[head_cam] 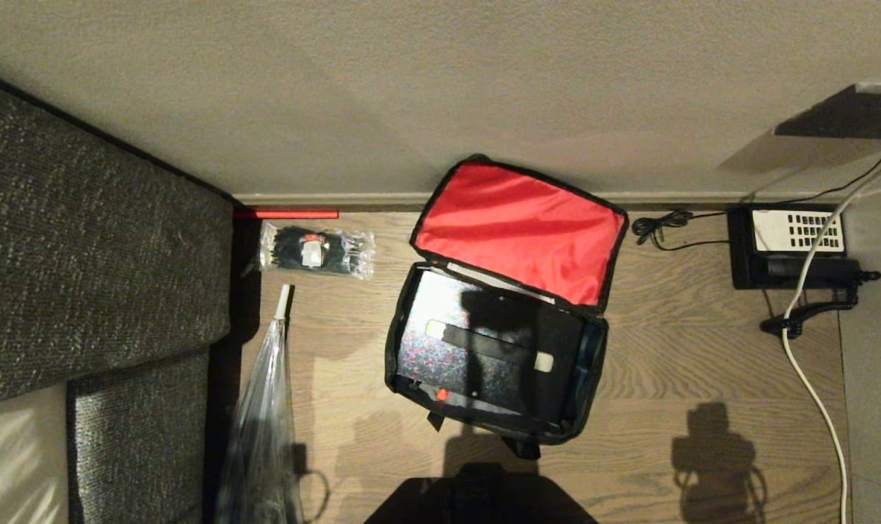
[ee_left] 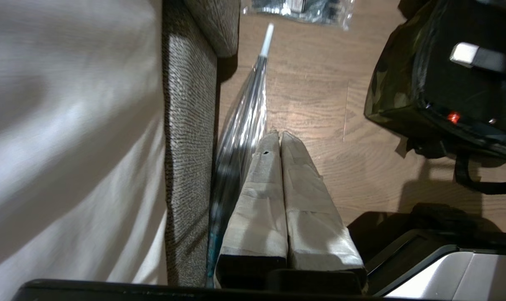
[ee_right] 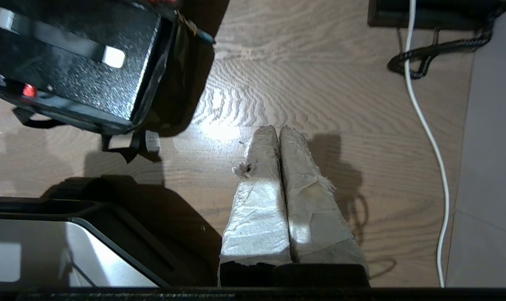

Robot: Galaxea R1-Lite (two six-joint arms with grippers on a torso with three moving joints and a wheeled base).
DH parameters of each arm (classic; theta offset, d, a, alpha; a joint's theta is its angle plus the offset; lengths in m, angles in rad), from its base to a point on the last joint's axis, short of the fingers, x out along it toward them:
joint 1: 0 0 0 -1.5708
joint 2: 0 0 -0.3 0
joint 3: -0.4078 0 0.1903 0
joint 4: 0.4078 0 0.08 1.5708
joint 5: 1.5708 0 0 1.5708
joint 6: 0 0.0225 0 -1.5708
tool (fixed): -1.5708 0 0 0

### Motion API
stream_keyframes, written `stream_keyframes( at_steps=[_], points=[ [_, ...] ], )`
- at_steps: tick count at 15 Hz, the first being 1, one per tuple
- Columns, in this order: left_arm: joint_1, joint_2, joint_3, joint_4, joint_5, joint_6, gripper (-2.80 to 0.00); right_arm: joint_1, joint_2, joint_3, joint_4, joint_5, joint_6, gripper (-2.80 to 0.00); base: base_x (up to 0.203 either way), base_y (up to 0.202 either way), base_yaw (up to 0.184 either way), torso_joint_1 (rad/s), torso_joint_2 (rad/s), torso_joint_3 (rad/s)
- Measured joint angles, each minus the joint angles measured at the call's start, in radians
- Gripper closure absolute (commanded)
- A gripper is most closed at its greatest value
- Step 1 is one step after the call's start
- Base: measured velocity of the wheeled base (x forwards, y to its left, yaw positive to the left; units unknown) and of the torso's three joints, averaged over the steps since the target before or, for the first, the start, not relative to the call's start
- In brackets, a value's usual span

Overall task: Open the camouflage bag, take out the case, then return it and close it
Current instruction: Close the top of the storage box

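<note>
The left gripper point(ee_left: 280, 136) hangs pointing down, its two tape-wrapped fingers point(ee_left: 261, 188) pressed flat together along their whole length, nothing between them. The right gripper point(ee_right: 278, 130) hangs the same way, its wrapped fingers point(ee_right: 261, 196) closed tip to tip with frayed tape at one edge, holding nothing.

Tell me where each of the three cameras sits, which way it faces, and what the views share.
Head view: high on the robot, facing down at the open camouflage bag and the case; neither arm shows.
Left wrist view: behind the shut left gripper, facing the floor beside the sofa.
Right wrist view: behind the shut right gripper, facing the floor near the white cable.
All three show bag and case.
</note>
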Motion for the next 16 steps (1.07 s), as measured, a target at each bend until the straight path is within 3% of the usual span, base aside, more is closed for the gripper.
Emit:
stream_keyframes(
  at_steps=[6,10,12,16],
  points=[
    [0.000,0.000,0.000,0.000,0.000,0.004,0.00,0.000,0.000,0.000,0.002,0.006,-0.045,0.00,0.000,0.000,0.000,0.002,0.00,-0.089],
    [0.000,0.000,0.000,0.000,0.000,0.005,0.00,0.000,0.001,-0.049,0.015,0.023,-0.008,0.00,0.000,0.000,0.000,0.000,0.00,0.000],
    [0.000,0.000,0.000,0.000,0.000,0.005,0.00,0.000,0.001,-0.177,0.120,0.064,0.016,0.00,0.000,0.000,0.000,0.000,0.00,0.000],
    [0.000,0.000,0.000,0.000,0.000,0.005,0.00,0.000,0.001,-0.610,0.451,0.151,0.092,0.00,0.000,0.000,0.000,0.000,0.00,0.000]
  ],
)
